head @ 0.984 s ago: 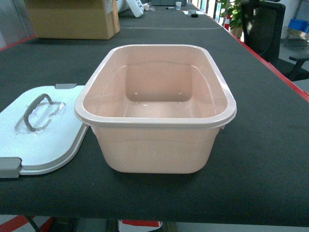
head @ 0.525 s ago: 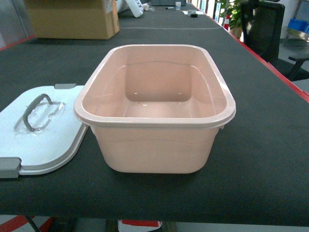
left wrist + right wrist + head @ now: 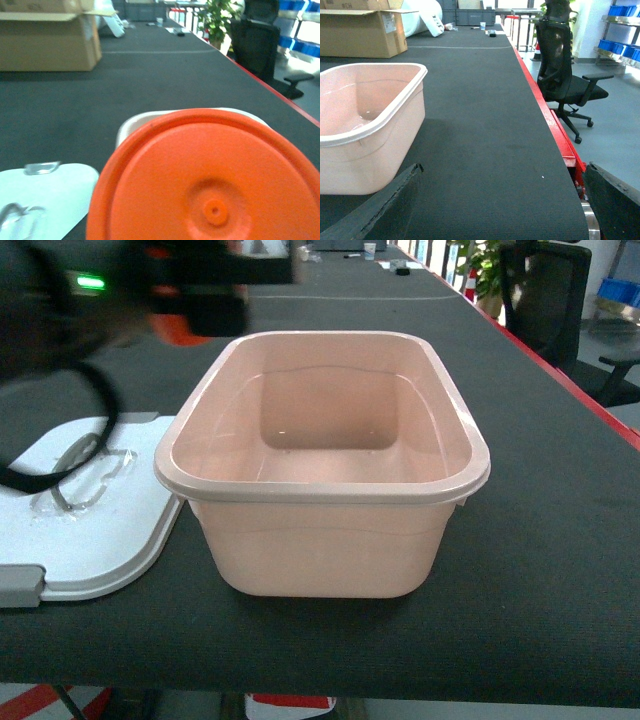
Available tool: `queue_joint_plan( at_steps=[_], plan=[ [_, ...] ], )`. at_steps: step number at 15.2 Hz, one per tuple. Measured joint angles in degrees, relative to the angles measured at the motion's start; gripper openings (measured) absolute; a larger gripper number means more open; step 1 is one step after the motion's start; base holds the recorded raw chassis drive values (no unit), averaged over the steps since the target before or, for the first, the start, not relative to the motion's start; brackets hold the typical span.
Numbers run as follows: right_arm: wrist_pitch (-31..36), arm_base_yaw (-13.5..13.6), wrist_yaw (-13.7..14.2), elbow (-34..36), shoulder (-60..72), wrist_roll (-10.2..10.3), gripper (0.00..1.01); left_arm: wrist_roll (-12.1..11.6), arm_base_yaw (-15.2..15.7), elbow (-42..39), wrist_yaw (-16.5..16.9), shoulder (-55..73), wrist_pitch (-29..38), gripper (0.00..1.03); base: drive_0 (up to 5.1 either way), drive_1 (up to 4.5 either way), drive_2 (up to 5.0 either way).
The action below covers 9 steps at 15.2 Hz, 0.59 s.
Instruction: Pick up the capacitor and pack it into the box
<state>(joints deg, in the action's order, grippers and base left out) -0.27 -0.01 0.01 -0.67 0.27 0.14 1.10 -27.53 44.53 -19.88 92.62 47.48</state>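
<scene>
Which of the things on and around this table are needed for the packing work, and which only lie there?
Needed for the job:
- pink box
- its white lid
- orange piece close to the left wrist camera, probably the capacitor

Only lying about:
- cardboard carton
- office chair
- potted plant

One pink box (image 3: 320, 540); one white lid (image 3: 90, 530); one cardboard carton (image 3: 362, 32); one office chair (image 3: 560, 75).

The box (image 3: 322, 465), a pale pink tub with rounded corners, stands upright and open on the dark table, nothing inside. An orange, disc-like capacitor (image 3: 210, 180) fills the left wrist view, above its rim.
</scene>
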Motion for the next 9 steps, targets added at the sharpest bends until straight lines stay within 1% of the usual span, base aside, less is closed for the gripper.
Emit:
queue_joint_plan(
  at_steps=[1, 2, 3, 4, 7, 9],
  plan=[
    [0.0, 0.0, 0.0, 0.0, 0.0, 0.0, 0.98, -0.33, -1.27, 6.78, -0.22, 7.13, 0.11, 0.43, 0.0, 0.0, 0.0],
    [0.0, 0.0, 0.0, 0.0, 0.0, 0.0, 0.98, -0.28, -1.86, 14.08, 0.15, 14.1, -0.87, 0.43, 0.0, 0.0, 0.0],
    [-0.02, 0.0, 0.0, 0.0, 0.0, 0.0, 0.98, -0.28, -1.95, 18.67, 0.07, 18.95, -0.94, 0.5, 0.0, 0.0, 0.0],
    [0.0, 0.0, 0.0, 0.0, 0.0, 0.0, 0.98, -0.28, -1.92, 20.76, -0.02, 21.9, -2.16, 0.63, 0.0, 0.0, 0.0],
    [0.0, 0.0, 0.0, 0.0, 0.0, 0.02, 0.98, -0.26, -1.68, 20.61, -0.48, 21.94, -1.88, 0.97, 0.0, 0.0, 0.0],
    [-0.02, 0.0, 0.0, 0.0, 0.0, 0.0, 0.98, -0.26, -1.68, 20.61, -0.46, 21.77, -2.08, 0.98, 0.0, 0.0, 0.0]
  ],
)
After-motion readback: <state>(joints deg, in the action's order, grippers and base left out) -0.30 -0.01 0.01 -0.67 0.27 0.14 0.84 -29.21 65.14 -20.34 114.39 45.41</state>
